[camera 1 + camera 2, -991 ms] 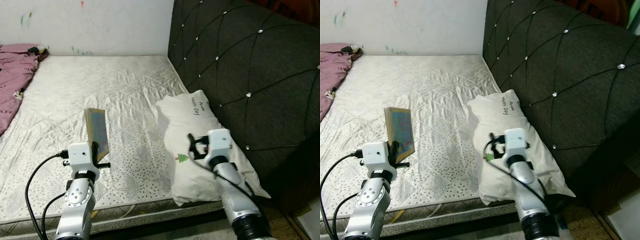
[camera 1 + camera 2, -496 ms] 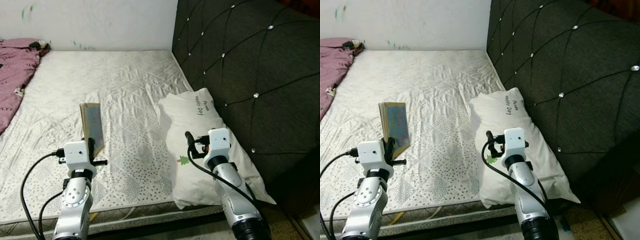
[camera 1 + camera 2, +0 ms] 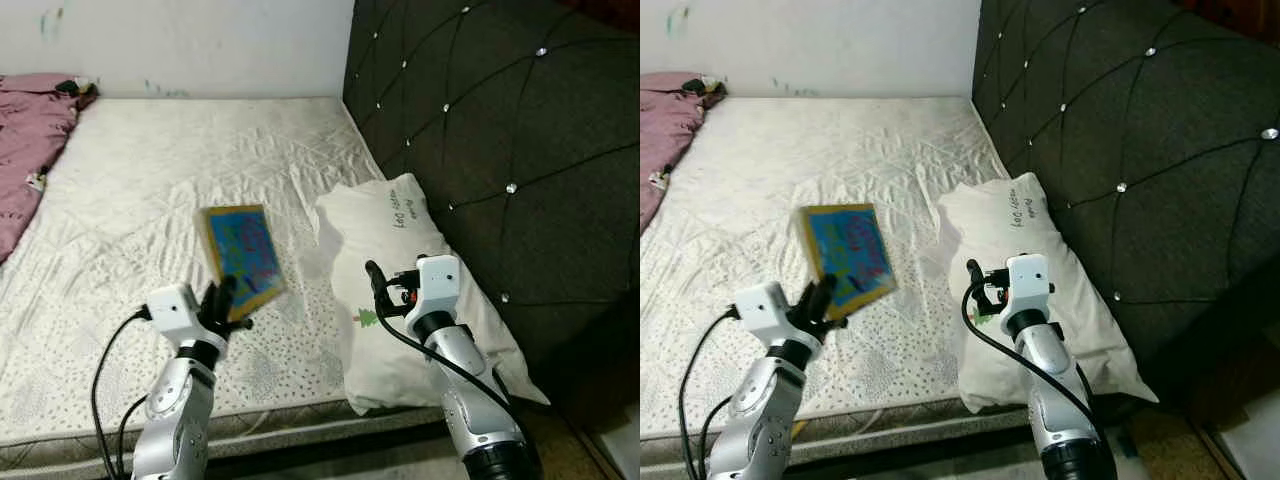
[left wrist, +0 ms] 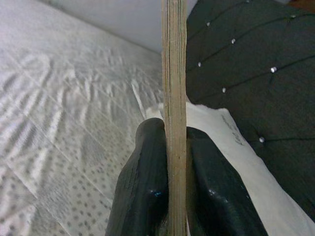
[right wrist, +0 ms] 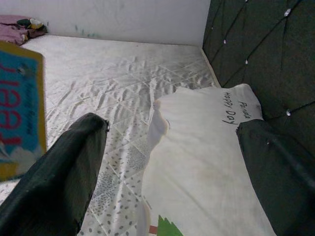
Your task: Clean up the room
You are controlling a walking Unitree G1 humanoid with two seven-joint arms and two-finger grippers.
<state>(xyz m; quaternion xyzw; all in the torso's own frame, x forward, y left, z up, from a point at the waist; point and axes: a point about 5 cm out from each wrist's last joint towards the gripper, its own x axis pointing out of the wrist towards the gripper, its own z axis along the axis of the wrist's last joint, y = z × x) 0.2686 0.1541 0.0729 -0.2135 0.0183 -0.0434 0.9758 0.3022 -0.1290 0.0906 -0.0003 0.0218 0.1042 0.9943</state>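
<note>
The book (image 3: 241, 257), a thin board-like picture book with a blue cover and yellow border, is held above the near part of the quilted white mattress (image 3: 180, 170), tilted with its long axis running away from the robot, cover facing up and right. The left gripper (image 3: 222, 300) is clenched on its near edge. The right gripper (image 5: 172, 162) hovers wide open over the soft white pillow (image 3: 400, 270), apparently not touching it, beside the dark tufted headboard (image 3: 480, 130)
</note>
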